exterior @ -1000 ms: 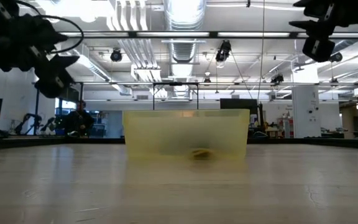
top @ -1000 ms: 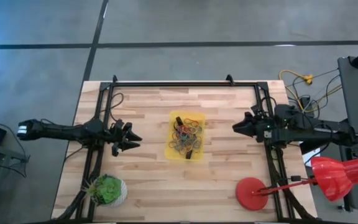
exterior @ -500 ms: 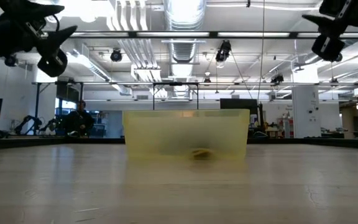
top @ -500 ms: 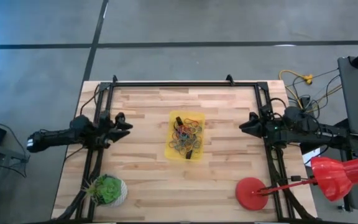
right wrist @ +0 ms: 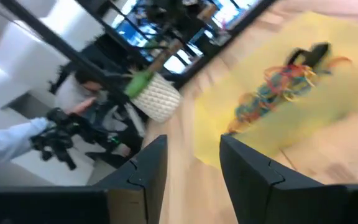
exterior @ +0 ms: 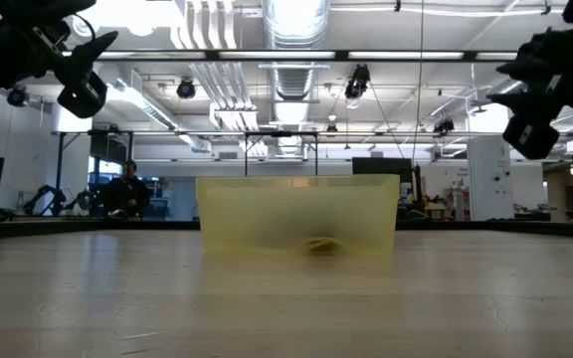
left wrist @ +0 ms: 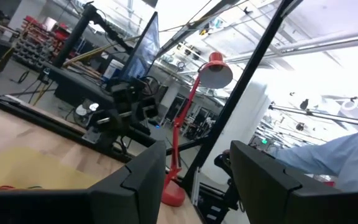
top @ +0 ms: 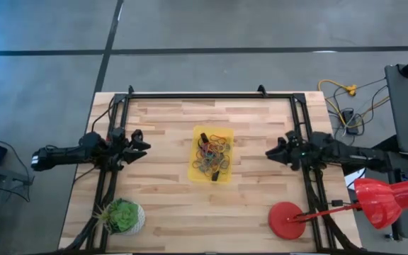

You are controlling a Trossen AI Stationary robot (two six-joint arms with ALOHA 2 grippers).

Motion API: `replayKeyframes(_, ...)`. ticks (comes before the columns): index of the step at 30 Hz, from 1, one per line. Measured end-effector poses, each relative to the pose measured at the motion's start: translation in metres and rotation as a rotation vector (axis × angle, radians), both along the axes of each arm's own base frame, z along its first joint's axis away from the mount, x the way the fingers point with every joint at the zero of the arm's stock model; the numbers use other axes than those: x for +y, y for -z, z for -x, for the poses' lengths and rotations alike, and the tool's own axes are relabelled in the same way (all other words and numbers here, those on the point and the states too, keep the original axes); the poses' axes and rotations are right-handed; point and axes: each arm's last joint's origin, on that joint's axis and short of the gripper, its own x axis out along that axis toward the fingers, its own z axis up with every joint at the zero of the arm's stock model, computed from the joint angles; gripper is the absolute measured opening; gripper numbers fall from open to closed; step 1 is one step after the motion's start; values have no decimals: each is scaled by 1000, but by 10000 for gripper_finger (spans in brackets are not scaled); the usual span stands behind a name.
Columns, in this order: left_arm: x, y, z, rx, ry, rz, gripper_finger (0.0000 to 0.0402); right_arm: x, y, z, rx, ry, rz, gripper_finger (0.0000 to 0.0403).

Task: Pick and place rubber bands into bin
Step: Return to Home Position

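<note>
The shallow translucent yellow plastic bin (top: 198,175) stands in the middle of the light wooden table (top: 168,205). The rubber bands (top: 213,151), a tangled heap of thin red, yellow, blue-grey, green and black loops, lie inside it, together with two small dark blocks (top: 202,136). No loose band shows on the wood around the bin. The left gripper (top: 139,142) hangs above the table at 9 o'clock from the bin, well apart from it. Its two dark fingers (left wrist: 143,177) stand apart with a clear gap and hold nothing. The right gripper (top: 270,153) is at 3 o'clock from the bin, also well apart from it. Its fingers (right wrist: 149,168) are likewise spread, and nothing is between them. A green plant ball in a pale pot (top: 122,216) sits near the table corner at 7 o'clock. A round red disc (top: 286,219), the foot of a red lamp (top: 384,198), sits at 5 o'clock.
</note>
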Motion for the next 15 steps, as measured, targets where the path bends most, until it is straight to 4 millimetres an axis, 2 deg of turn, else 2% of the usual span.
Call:
replayKeyframes(10, 0, 5, -6, 68, -1, 5, 164, 1, -17, 1, -32, -2, 3, 132)
replayKeyframes(15, 1, 8, -9, 103, -2, 7, 164, 1, -6, -1, -1, -2, 1, 135)
